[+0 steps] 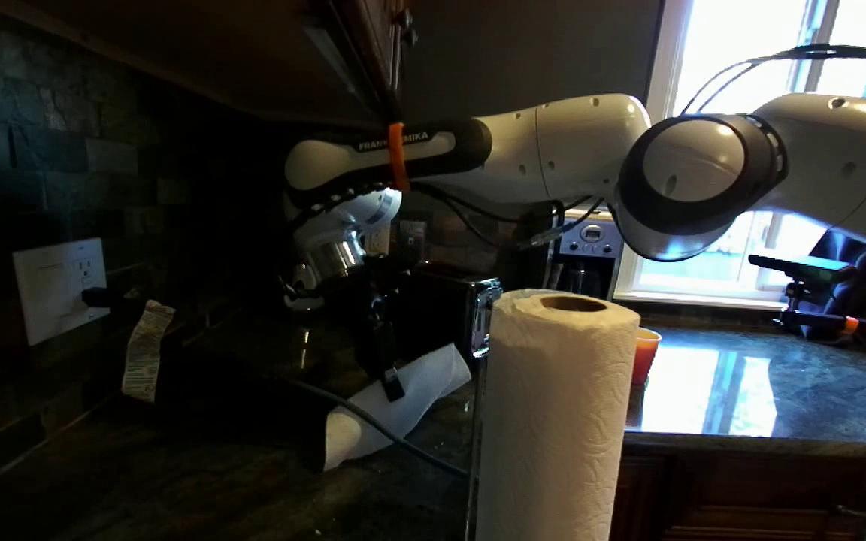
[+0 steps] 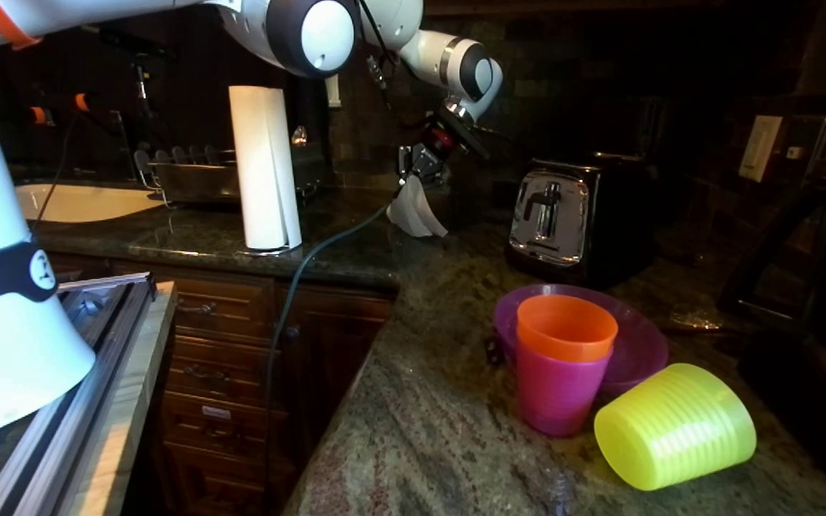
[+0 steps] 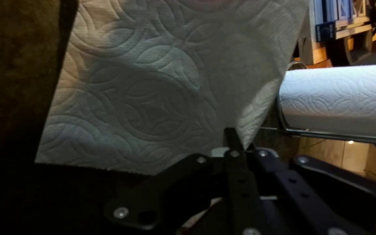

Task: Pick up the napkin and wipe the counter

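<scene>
The napkin is a white embossed paper sheet, seen in both exterior views (image 1: 431, 379) (image 2: 414, 213) and filling much of the wrist view (image 3: 155, 98). My gripper (image 3: 244, 143) is shut on one pinched edge of it, and the sheet spreads out from the fingertips. The gripper also shows in both exterior views (image 1: 394, 385) (image 2: 401, 185), tilted downward at the counter corner. The napkin's lower edge hangs at or close to the dark stone counter (image 2: 442, 401); I cannot tell whether it touches. The pinched part between the fingers is mostly hidden.
A paper towel roll (image 2: 262, 168) stands upright beside the gripper. A cable (image 2: 312, 254) crosses the counter near the napkin. A toaster (image 2: 549, 215), stacked cups (image 2: 563, 390), a yellow-green cup (image 2: 675, 430) and a purple bowl (image 2: 646, 351) stand farther along. A cabinet (image 1: 361, 45) hangs above.
</scene>
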Available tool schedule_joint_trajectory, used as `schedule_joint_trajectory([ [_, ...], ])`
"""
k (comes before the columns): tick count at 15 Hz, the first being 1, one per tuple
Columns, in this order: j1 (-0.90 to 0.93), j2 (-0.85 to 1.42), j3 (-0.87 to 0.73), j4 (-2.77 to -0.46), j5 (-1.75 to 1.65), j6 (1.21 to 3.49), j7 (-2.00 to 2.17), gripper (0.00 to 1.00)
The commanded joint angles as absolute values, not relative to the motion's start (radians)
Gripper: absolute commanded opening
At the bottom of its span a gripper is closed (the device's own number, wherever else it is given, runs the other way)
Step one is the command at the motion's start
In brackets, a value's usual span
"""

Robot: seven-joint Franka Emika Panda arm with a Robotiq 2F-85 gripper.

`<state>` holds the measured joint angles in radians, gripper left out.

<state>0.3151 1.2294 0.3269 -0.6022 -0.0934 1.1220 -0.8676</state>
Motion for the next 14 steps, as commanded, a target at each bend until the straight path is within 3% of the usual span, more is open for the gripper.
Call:
schedule_joint_trajectory([
  [1, 0.337, 1.158, 0.295, -0.639, -0.130, 1.214, -0.753, 0.00],
  [14, 0.296, 1.099, 0.253, -0.696, -0.138, 1.802, -0.318, 0.00],
])
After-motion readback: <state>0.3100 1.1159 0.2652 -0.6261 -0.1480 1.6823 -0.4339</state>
